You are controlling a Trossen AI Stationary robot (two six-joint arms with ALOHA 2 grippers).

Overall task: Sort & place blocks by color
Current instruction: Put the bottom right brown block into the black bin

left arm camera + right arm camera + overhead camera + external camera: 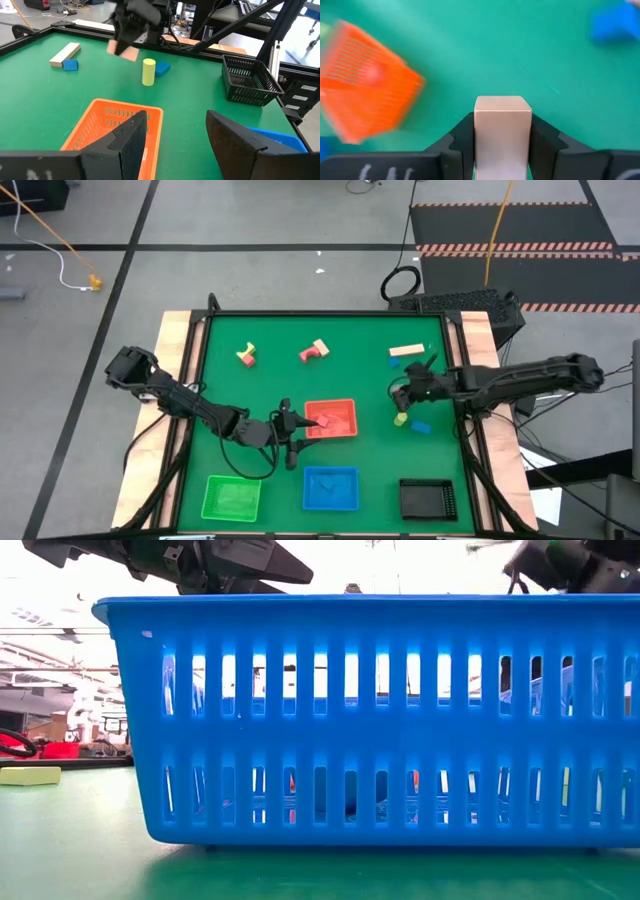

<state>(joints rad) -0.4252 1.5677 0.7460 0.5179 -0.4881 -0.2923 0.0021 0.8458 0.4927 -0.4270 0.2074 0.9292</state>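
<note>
Green-topped table (330,330) with wooden side edges. Directly on it: red tray (331,419), blue tray (331,488), green tray (232,497), black tray (428,499), and scattered blocks (314,351).

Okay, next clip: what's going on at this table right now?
Two arms are sorting small wooden blocks into coloured trays on a green table. The right gripper is shut on a pale block, held above the table's right side. The left gripper hangs open beside the red tray, holding nothing. Loose blocks lie along the far side; a yellow cylinder stands near the right gripper.
</note>
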